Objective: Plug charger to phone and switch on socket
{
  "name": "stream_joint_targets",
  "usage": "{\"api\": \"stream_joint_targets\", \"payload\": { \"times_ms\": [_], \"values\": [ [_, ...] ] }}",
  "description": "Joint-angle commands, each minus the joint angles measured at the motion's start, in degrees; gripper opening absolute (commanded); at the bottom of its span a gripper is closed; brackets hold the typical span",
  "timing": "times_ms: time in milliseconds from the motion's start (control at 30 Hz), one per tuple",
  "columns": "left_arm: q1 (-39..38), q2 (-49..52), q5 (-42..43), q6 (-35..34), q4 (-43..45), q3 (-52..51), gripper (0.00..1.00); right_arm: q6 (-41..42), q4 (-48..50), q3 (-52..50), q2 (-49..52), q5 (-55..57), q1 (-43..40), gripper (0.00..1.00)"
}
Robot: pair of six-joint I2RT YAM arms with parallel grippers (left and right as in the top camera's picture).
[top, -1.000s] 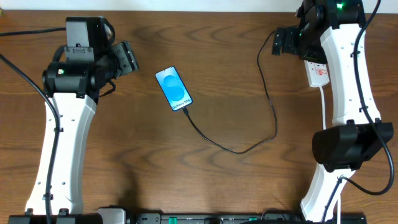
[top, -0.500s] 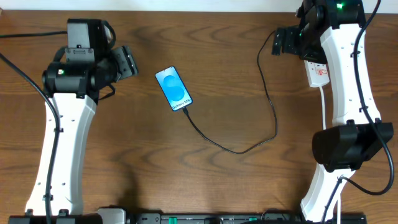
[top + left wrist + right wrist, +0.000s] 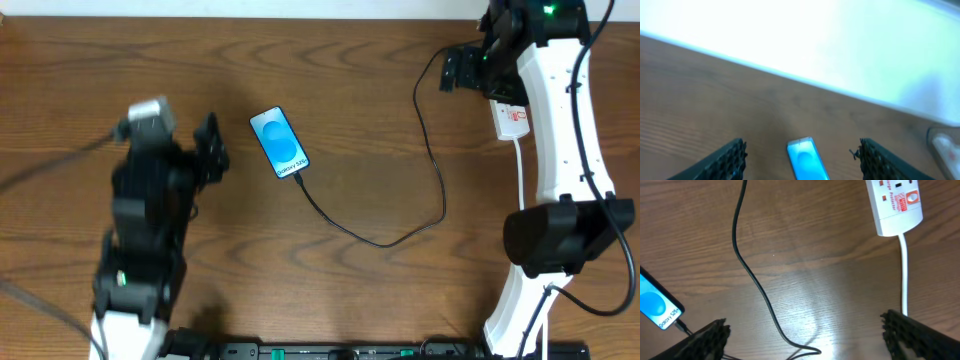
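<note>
Seen from overhead, the phone (image 3: 279,143) lies flat on the wooden table (image 3: 350,100), toward 11 o'clock from the table's middle, screen up and bright blue, its long axis tilted so that the end with the dark text points to 5 o'clock. The charger (image 3: 443,195) meets that end with its small tip; whether it is fully seated cannot be told. From there the thin black cable runs toward 4 o'clock, curves round in a loop and climbs toward 12 o'clock, where its far end goes out of sight beside the right gripper (image 3: 452,68). That pincer hangs over the table with its 2 fingers spread wide and nothing between them; its wrist view shows bare wood, a stretch of cable, the socket and a corner of the phone below. The socket (image 3: 895,205) lies far off at the phone's 3 o'clock, partly under the right arm, its white cord (image 3: 902,265) leading toward 6 o'clock. The left gripper (image 3: 213,150), blurred in the overhead view, sits at the phone's 9 o'clock, near it but apart, its jaws parted fairly wide and gripping nothing; its wrist view shows the phone on the table beyond the 2 fingers
</note>
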Motion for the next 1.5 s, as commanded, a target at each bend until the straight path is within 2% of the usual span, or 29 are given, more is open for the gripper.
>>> {"api": "stream_joint_targets", "payload": {
  "times_ms": [0,100,233,400,533,667,933,1000,1200,1467],
  "values": [
    [-0.37,-9.75,-3.76,0.13,7.67,-10.67,0.73,-0.15,-0.35,0.13,-8.09,0.48,-1.11,0.99],
    [-0.37,-17.29,-5.27,0.11,12.13,-17.64,0.73,-2.19,-0.48,0.09,-14.80,0.74,-1.95,0.99],
    [-0.20,-25.11,-6.71,0.13,13.53,-23.21,0.73,-2.32,1.60,-1.14,-23.96,1.38,-2.27,0.99],
    [1.51,-31.30,-6.69,0.13,13.55,-26.25,0.73,-2.27,9.94,-10.97,-35.36,1.38,-1.36,0.99],
    [3.28,-35.17,-6.69,0.15,15.30,-28.20,0.73,-1.33,23.67,-28.20,-46.60,1.57,-0.59,0.99],
    [4.79,-38.86,-6.67,0.15,18.93,-30.86,0.73,-0.96,41.03,-49.62,-59.39,2.05,0.31,0.99],
    [7.78,-47.71,-6.19,0.15,30.32,-41.18,0.73,-0.98,70.51,-91.60,-86.90,4.57,0.61,0.99],
    [8.26,-48.28,-5.99,0.11,33.03,-43.50,0.73,-0.98,75.69,-99.25,-92.78,4.57,0.70,0.99],
    [8.44,-48.35,-5.62,0.15,32.20,-45.44,0.73,-0.94,83.89,-113.94,-105.26,3.91,1.27,0.99],
    [9.64,-48.35,-5.62,0.13,16.92,-45.44,0.73,-0.96,89.33,-125.44,-113.94,2.21,3.08,0.99]
  ]
}}
